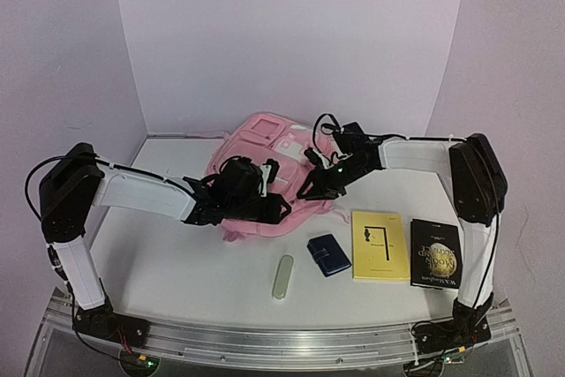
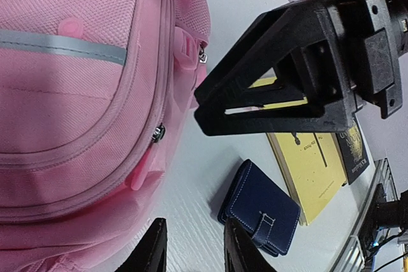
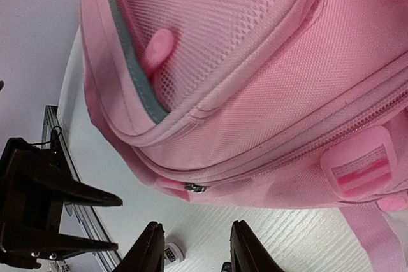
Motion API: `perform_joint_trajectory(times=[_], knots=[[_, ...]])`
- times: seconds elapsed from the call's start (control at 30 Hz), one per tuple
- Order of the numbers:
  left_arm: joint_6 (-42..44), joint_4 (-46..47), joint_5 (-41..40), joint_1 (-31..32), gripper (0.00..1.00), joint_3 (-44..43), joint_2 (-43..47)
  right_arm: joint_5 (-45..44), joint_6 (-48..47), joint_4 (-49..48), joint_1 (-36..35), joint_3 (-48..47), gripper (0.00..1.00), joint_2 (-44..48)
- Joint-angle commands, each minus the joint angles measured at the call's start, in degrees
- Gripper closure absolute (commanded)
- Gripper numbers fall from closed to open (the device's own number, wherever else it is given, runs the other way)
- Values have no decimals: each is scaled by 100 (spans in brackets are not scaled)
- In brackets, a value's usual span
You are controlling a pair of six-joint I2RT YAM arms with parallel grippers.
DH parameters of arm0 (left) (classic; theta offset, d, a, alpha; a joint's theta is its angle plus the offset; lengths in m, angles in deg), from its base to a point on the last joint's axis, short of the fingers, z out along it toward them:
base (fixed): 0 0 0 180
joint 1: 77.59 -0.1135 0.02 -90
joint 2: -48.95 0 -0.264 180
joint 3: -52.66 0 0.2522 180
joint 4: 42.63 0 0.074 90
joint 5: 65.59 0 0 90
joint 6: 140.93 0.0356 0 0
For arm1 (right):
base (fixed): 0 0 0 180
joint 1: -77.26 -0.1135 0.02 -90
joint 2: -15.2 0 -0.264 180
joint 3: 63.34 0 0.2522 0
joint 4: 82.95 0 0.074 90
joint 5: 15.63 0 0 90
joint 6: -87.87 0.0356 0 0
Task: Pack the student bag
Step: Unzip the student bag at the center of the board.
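Hand of the left arm (image 1: 275, 209) hangs low at the near edge of the large soft pink fabric student bag (image 1: 265, 143). Its black fingers are parted, with only white bench (image 1: 177, 262) showing between them, gripping nothing. The bag lies flat at the middle back of the bench. In front of it rest a pale green oblong case (image 1: 282, 277) and a navy blue leather wallet (image 1: 328, 254). The right hand (image 1: 311, 190) hovers at the bag's right edge, fingers likewise apart and empty. Further right lie a yellow paperback book (image 1: 380, 245) and, just beside it, a black book with gold lettering (image 1: 435, 253).
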Motion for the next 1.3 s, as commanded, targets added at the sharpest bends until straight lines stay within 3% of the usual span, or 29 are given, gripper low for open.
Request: perform_joint_trajectory(times=[0.0, 0.23, 0.53, 0.77, 1.27], knots=[[-373, 270, 433, -19, 72, -345, -238, 175, 255, -622, -20, -13, 67, -151], [-500, 210, -248, -28, 72, -310, -188, 139, 423, -864, -20, 37, 71, -369], [-581, -187, -924, -65, 65, -566, -373, 122, 582, -1026, -21, 122, 72, -441], [-487, -445, -721, -93, 67, -1077, -873, 222, 752, -1152, -30, 134, 73, -514], [-947, -896, -587, -74, 71, -1077, -942, 308, 854, -1290, -100, 227, 77, -571]])
